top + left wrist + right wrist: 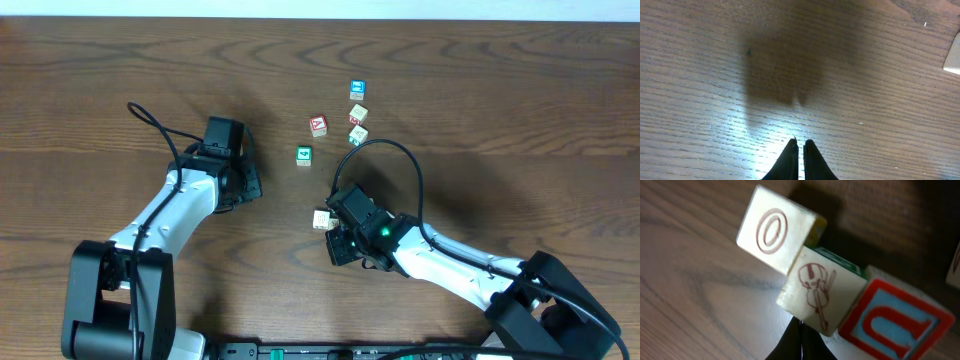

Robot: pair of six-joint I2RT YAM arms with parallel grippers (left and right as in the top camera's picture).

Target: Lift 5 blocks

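Wood table (480, 100): five loose blocks (358, 114), three at clenched right pincer (801, 329); left pincer (801, 145) clenched.

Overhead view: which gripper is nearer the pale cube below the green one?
Right. The right gripper is shut right beside the pale cube; the left gripper is shut over bare table, well off to its left.
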